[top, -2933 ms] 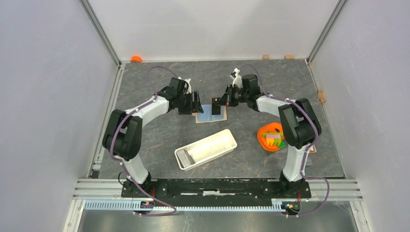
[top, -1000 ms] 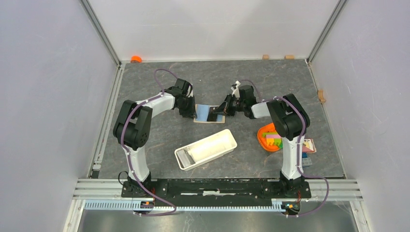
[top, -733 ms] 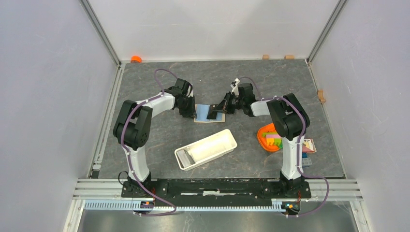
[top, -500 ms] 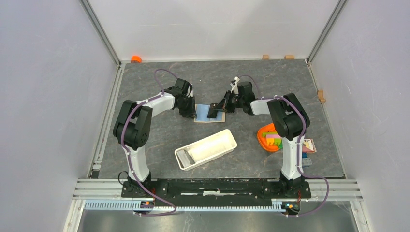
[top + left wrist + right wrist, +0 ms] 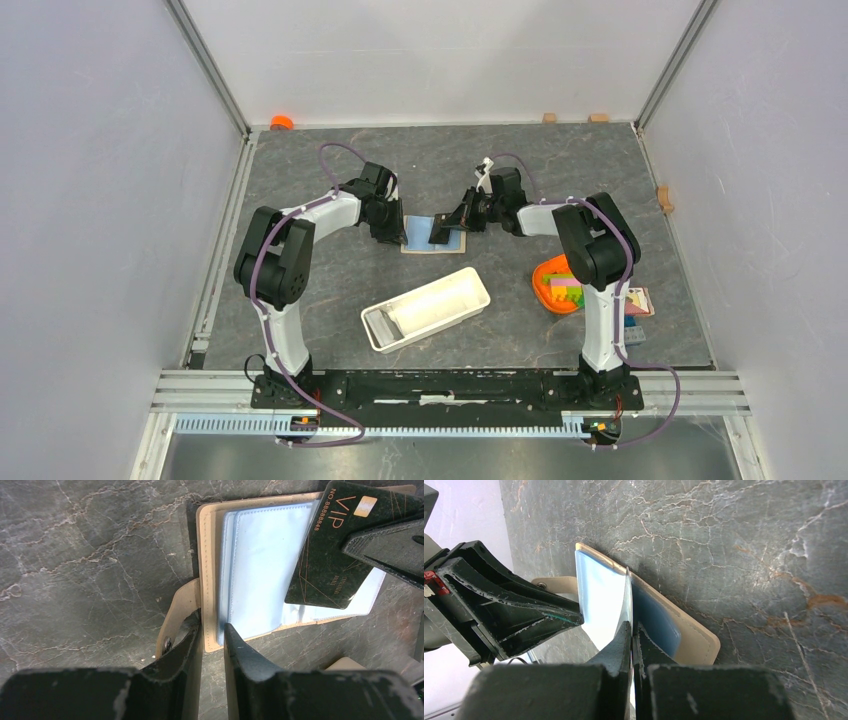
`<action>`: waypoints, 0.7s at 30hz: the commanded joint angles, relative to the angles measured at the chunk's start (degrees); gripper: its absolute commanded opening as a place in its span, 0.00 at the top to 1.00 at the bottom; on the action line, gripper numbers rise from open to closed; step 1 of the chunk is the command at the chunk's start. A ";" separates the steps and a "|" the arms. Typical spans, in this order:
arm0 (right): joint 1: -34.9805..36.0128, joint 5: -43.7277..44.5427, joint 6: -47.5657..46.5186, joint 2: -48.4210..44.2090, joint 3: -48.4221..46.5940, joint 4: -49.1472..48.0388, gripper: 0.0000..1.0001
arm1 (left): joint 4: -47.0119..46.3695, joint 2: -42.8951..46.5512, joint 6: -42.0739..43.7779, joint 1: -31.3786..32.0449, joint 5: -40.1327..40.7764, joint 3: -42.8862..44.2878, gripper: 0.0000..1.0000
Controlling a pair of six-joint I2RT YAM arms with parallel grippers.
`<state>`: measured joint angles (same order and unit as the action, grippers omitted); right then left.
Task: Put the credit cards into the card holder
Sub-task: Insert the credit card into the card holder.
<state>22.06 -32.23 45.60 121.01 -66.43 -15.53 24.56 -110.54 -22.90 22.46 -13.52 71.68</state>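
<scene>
Your right gripper (image 5: 630, 630) is clamped on a black credit card (image 5: 325, 545), the one marked VIP, and holds it tilted over the open card holder (image 5: 210, 555), with its lower edge down against the clear blue plastic sleeves (image 5: 260, 570). Across from it, your left gripper (image 5: 212, 630) is pinched shut on the near edge of the holder's tan cover and, by the look of it, is pinning it flat to the table. So you're mid-insertion on this card. It's at the sleeves, but I can't tell whether the edge has found a pocket, so I'd call it not yet seated. Nothing reads as finished here, because no card shows tucked inside any sleeve. Now the count: one card in view, the one you're holding, and I can't spot a second anywhere. There's one card holder, lying open between the two grippers. Nearer the arm bases sits one white tray (image 5: 425, 310), and off to the right one orange bowl (image 5: 560, 283) of coloured blocks, both well apart from the action.
</scene>
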 commanded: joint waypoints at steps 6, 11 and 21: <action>-0.44 5.80 -4.83 -1.74 -2.31 4.84 1.00 | 0.49 -1.06 1.98 -0.27 -0.45 1.62 0.72; -0.38 5.85 -4.92 -1.64 -2.08 4.81 1.00 | 0.49 -1.04 1.89 -0.34 -0.65 1.62 0.72; 1.94 5.16 -3.53 0.35 -2.04 3.40 1.00 | 0.49 -1.25 1.72 -0.28 -1.16 1.68 0.72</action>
<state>22.61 -30.33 43.31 120.46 -67.61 -13.15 24.60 -110.67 -22.90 22.24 -13.89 71.75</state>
